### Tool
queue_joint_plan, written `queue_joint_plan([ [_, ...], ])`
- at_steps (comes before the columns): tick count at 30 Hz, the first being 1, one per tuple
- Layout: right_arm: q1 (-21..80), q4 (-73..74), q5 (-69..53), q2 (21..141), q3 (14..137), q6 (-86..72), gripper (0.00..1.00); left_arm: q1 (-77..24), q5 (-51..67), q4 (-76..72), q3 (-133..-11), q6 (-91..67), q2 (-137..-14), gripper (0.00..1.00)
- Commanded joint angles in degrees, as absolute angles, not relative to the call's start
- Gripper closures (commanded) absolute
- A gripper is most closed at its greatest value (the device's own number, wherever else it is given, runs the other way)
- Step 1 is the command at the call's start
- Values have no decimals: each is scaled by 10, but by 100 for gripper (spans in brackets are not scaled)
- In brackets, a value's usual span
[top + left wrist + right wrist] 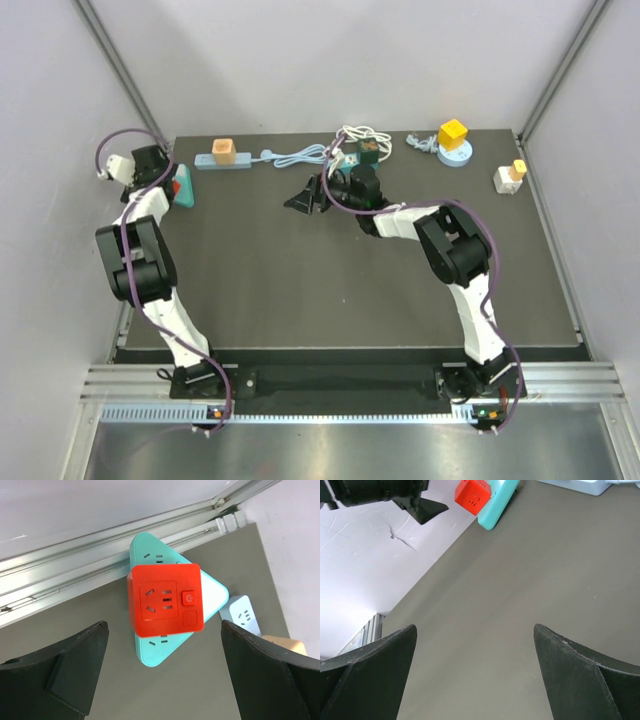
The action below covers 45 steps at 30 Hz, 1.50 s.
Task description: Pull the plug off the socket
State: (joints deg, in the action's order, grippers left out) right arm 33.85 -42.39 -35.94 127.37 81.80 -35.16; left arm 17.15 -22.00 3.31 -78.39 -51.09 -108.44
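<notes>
Left claw [164, 640] wide, above red plug [165, 599] seated on teal socket [150, 555]; right claw [475, 630] wide, far off. Risk: unheld socket lifts with plug.

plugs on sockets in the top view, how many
4: red far left, orange back left, yellow back right, small orange far right; the green block back centre, partly hidden, may be a fifth.

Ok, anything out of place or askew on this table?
The teal triangular socket carrying the red cube plug sits at the left edge of the dark mat, one corner seemingly poking past it over the metal rail. Nothing looks spilled or damaged.
</notes>
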Motion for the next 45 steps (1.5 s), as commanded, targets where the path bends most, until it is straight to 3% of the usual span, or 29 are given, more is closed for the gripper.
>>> queue_joint_plan([
  [1, 332, -474, -373, 1289, 831, -364, 0, 174, -238, 61, -834, -519, -1109, 1],
  [19, 330, -476, -385, 1309, 849, -382, 0, 185, -234, 79, -911, -521, -1199, 4],
  [25, 331, -457, -386, 1320, 866, -384, 0, 190, -200, 84, -900, -506, -1192, 24],
  [26, 332, -457, -386, 1322, 867, -385, 0, 190, -197, 85, -897, -504, -1185, 35],
  [29, 337, -443, -386, 1327, 877, -380, 0, 192, -184, 77, -882, -494, -1162, 52],
  [30, 340, -437, -386, 1329, 884, -377, 0, 192, -178, 73, -875, -491, -1157, 66],
  [32, 343, -425, -386, 1332, 889, -371, 0, 198, -157, 79, -872, -488, -1146, 77],
  [33, 346, -421, -386, 1333, 895, -366, 0, 199, -149, 91, -872, -488, -1143, 92],
  [34, 348, -415, -386, 1337, 900, -363, 0, 201, -142, 97, -872, -488, -1140, 98],
  [45, 393, -358, -403, 1410, 1007, -379, 0, 204, -51, 149, -753, -484, -1012, 100],
])
